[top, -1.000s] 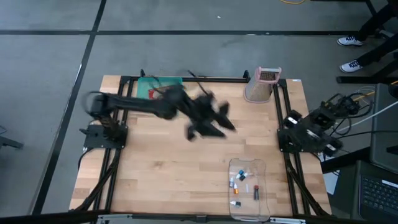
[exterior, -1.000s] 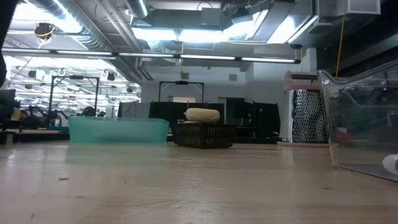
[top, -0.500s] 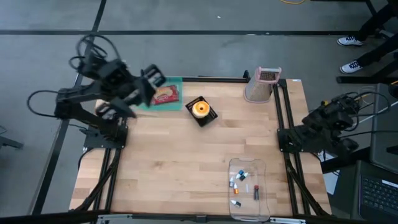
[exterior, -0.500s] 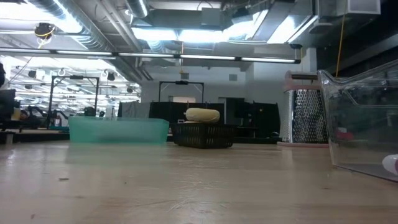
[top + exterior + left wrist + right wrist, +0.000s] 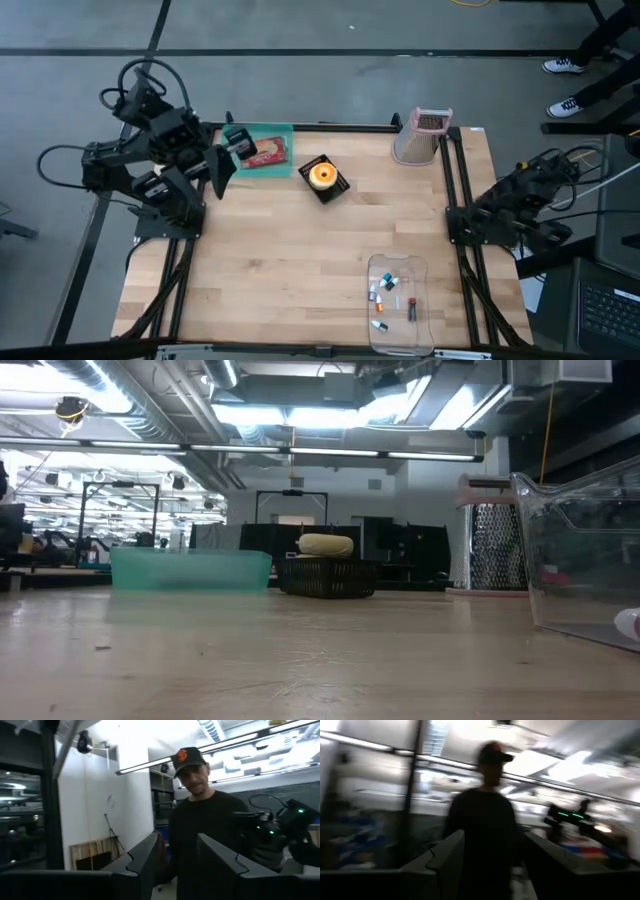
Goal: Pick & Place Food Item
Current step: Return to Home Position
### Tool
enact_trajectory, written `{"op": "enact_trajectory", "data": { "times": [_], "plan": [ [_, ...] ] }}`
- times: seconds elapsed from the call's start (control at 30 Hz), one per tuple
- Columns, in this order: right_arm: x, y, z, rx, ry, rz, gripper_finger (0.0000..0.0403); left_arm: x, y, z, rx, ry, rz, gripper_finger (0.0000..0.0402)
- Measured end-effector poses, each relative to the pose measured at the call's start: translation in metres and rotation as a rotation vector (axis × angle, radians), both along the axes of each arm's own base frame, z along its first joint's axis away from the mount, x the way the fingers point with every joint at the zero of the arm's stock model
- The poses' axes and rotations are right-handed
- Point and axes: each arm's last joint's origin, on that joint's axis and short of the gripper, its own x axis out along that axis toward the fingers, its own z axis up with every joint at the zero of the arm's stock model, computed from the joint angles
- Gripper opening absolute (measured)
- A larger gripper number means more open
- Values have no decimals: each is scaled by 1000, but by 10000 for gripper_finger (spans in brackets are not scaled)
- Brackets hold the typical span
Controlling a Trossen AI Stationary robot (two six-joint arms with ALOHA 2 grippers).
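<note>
A red food item [image 5: 266, 152] lies in the teal tray [image 5: 262, 133] at the table's far left. A yellow-orange food item [image 5: 321, 174] sits in the black basket [image 5: 335, 187] to its right; the low view shows it [image 5: 325, 545] resting on the basket [image 5: 327, 577]. My left gripper [image 5: 225, 160] is raised by the tray's left end, tipped upward. Its fingers are open with nothing between them [image 5: 177, 865]. My right gripper [image 5: 478, 205] waits folded at the table's right edge, also open and holding nothing [image 5: 495, 865].
A metal grater [image 5: 423, 135] stands at the far right. A clear container [image 5: 398, 300] with several small items lies near the front edge. A person [image 5: 210, 820] stands beyond the table. A broad stretch of bare wood spans the table's middle [image 5: 300, 250].
My left arm has drawn back from over the black basket toward the table's left edge and risen, tipping its gripper upward. The basket with the yellow-orange item is uncovered and has stayed in place. My right wrist has turned a little where it waits.
</note>
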Motion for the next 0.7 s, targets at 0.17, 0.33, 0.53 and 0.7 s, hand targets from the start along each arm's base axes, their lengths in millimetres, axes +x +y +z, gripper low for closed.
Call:
{"op": "enact_trajectory", "data": {
  "times": [0.17, 0.33, 0.53, 0.7],
  "plan": [
    [11, -4, -2, 71, 77, -226, 199, 4, 2, 0, -88, 59, 62, 136],
    [11, -9, 3, 107, -67, -412, 199, 4, 3, -1, -59, 49, 54, 136],
    [12, -13, 22, 144, 86, -519, 199, -12, 11, -8, 42, 126, 90, 132],
    [16, -12, 35, 20, 118, -588, 199, -65, 16, -11, 125, 107, 276, 134]
  ]
}}
